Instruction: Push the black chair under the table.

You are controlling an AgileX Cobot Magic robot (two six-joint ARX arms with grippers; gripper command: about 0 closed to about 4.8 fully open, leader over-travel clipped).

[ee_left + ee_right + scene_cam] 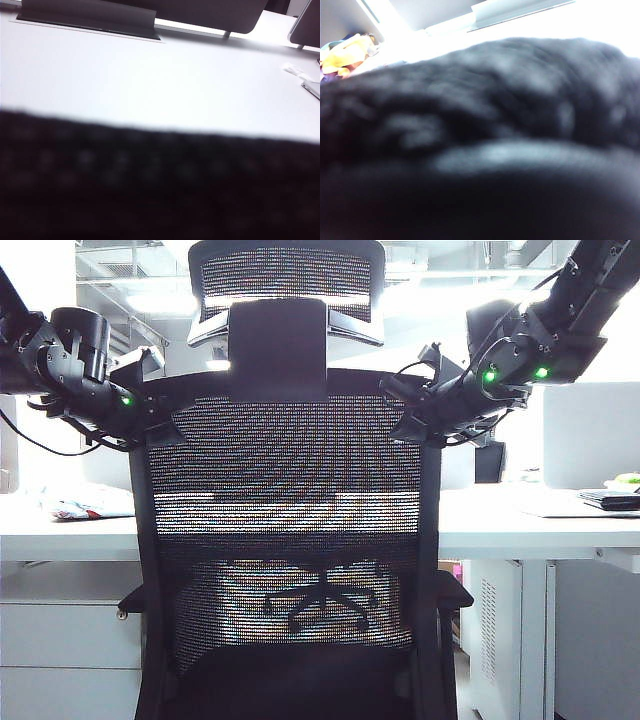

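Item: the black chair (290,500), mesh back toward the exterior camera, seat facing the surface (520,515).
Position: directly in front of the white surface; its backrest hides the middle of the desk edge. How far the seat already sits under cannot be told.
Left end effector (150,405): set against the upper left corner of the backrest frame; opening cannot be told, fingers hidden.
Right end effector (420,400): set against the upper right corner of the frame; opening likewise cannot be told.
Reason for placement: both arms bear on the top corners, likely so that an even push rolls the chair straight, without swivel.
Left wrist view: blurred dark mesh close up, white surface (150,80) beyond.
Right wrist view: almost filled by blurred chair (480,150).
Other contents: dark flat objects (612,498) at far right.
Markings: no brand, label or writing legible.
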